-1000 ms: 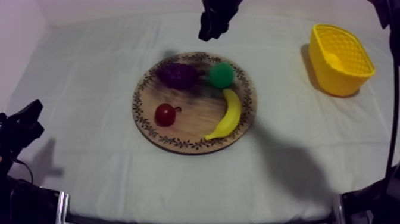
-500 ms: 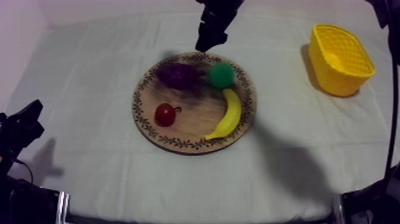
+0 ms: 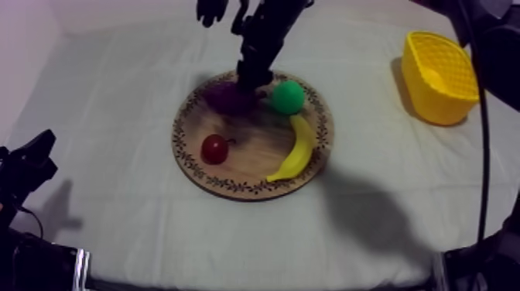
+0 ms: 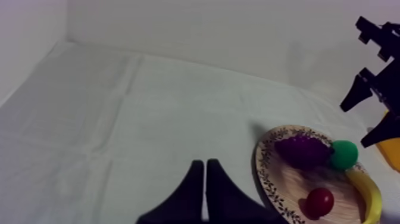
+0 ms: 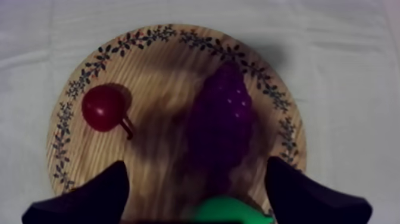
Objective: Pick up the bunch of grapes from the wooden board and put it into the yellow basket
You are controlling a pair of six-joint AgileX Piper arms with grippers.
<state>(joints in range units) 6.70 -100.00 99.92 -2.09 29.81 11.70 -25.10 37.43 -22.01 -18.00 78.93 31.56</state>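
The purple bunch of grapes (image 3: 224,97) lies at the far left of the round wooden board (image 3: 232,184). My right gripper (image 3: 252,77) hangs just above the grapes' right end, reaching in from the upper right. The right wrist view looks straight down on the grapes (image 5: 220,116), and my right gripper (image 5: 197,170) is open, one finger at each side of the bunch and nothing held. Low at the left table edge rests my left gripper (image 3: 31,159); its fingers (image 4: 204,173) lie together, shut on nothing. At the far right stands the yellow basket (image 3: 441,73).
The board also carries a green round fruit (image 3: 288,97) right beside the grapes, a banana (image 3: 295,148) and a small red fruit (image 3: 214,148). From the left wrist view, the right arm (image 4: 369,89) hangs above the board (image 4: 268,179).
My right gripper has come down and to the left, from behind the board's far rim to just over the grapes. The left arm and the fruit have not moved.
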